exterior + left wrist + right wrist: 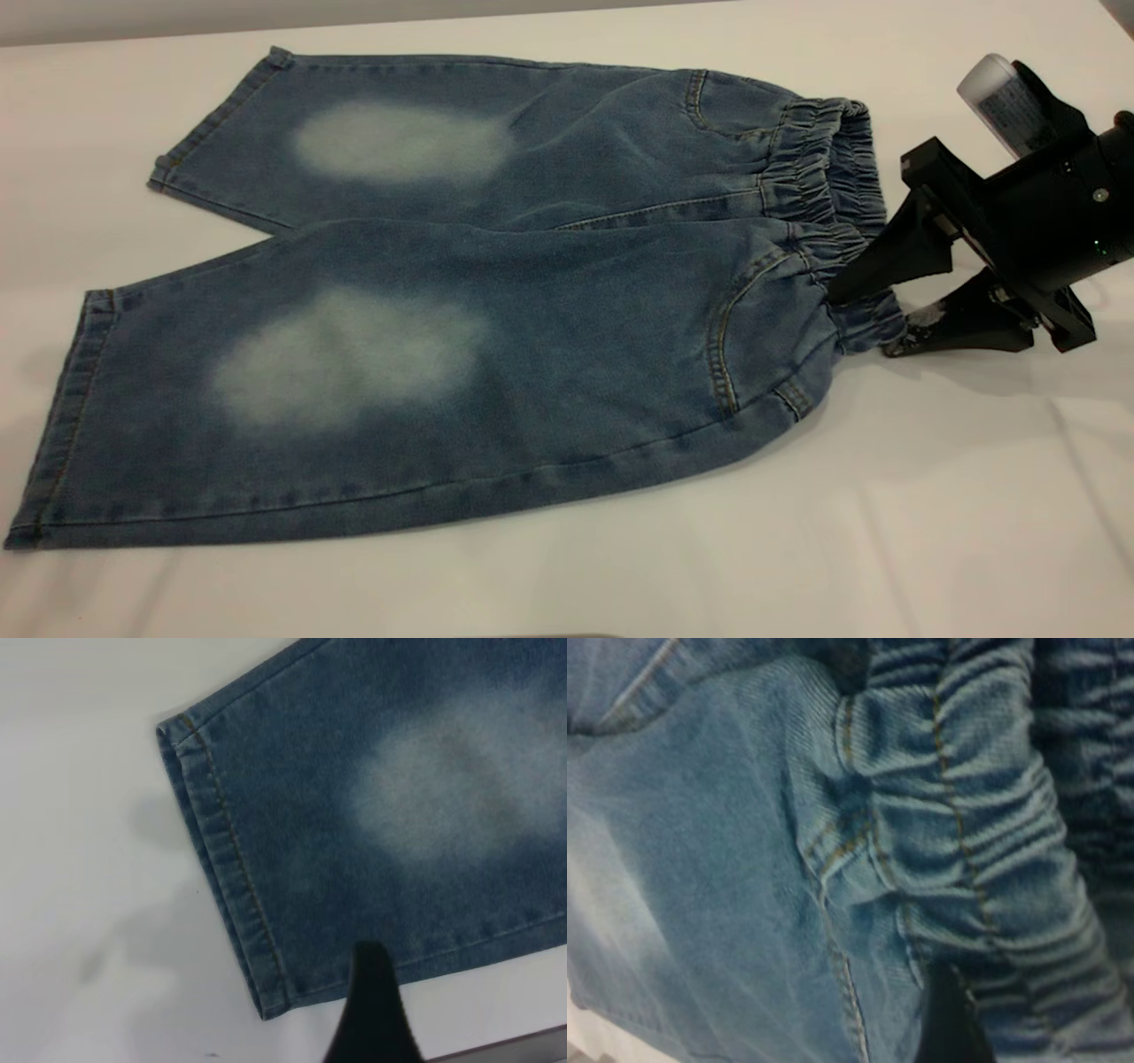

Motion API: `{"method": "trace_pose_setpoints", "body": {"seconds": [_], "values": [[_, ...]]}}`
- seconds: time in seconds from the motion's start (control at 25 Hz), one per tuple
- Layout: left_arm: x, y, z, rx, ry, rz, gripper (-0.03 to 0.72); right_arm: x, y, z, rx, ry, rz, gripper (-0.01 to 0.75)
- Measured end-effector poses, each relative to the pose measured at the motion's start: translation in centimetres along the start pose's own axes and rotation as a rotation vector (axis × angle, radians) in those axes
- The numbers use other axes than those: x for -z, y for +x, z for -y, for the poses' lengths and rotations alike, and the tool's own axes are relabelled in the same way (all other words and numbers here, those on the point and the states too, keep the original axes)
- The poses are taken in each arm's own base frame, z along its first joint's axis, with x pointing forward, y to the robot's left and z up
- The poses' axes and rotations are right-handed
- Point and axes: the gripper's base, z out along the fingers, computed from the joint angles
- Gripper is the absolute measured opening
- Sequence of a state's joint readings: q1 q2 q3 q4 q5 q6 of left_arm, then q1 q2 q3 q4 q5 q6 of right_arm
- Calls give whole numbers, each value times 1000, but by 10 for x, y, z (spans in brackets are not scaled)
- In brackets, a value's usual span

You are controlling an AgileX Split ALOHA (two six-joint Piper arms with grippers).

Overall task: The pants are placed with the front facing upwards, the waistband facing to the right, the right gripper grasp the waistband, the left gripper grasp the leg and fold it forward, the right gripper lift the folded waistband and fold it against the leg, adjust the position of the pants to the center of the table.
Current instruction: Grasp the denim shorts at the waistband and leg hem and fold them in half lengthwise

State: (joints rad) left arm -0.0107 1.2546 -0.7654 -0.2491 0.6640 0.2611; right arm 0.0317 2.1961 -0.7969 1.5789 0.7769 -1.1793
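Note:
The blue denim pants (pixel 461 292) lie flat on the white table (pixel 886 532), front up, legs to the left. The ruched waistband (pixel 819 177) faces right. My right gripper (pixel 859 323) is at the near end of the waistband, open, one finger on top of the band and the other low against the table, with cloth between them. In the right wrist view a black finger (pixel 948 1019) rests on the gathered waistband (pixel 966 815). My left gripper (pixel 443 1001) hovers over a leg's hem (pixel 221 868); only one finger (pixel 372 1010) shows, with nothing held.
Bare white table (pixel 80 904) surrounds the pants on all sides, with wide room in front and to the right. A dark table edge (pixel 505 1047) shows close to the left gripper. The right gripper's silver-white cylinder (pixel 1001 102) sticks up beyond the waistband.

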Motion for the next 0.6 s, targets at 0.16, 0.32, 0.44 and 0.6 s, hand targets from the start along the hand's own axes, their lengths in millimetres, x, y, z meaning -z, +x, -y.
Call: {"method": "trace_pose_setpoints", "body": {"seconds": [0.16, 0.32, 0.44, 0.6], "values": [[0, 2, 0, 0, 5, -18, 466, -1, 0, -7, 43, -89, 2, 354], [0, 4, 1, -3, 9, -41, 466, -1, 1, -6, 59, -80, -4, 266], [-11, 20, -2, -25, -12, -108, 466, -1, -1, -4, 58, -58, 12, 117], [-41, 59, -10, -69, -43, -280, 466, -1, -3, -5, 68, -66, 36, 48]]}}
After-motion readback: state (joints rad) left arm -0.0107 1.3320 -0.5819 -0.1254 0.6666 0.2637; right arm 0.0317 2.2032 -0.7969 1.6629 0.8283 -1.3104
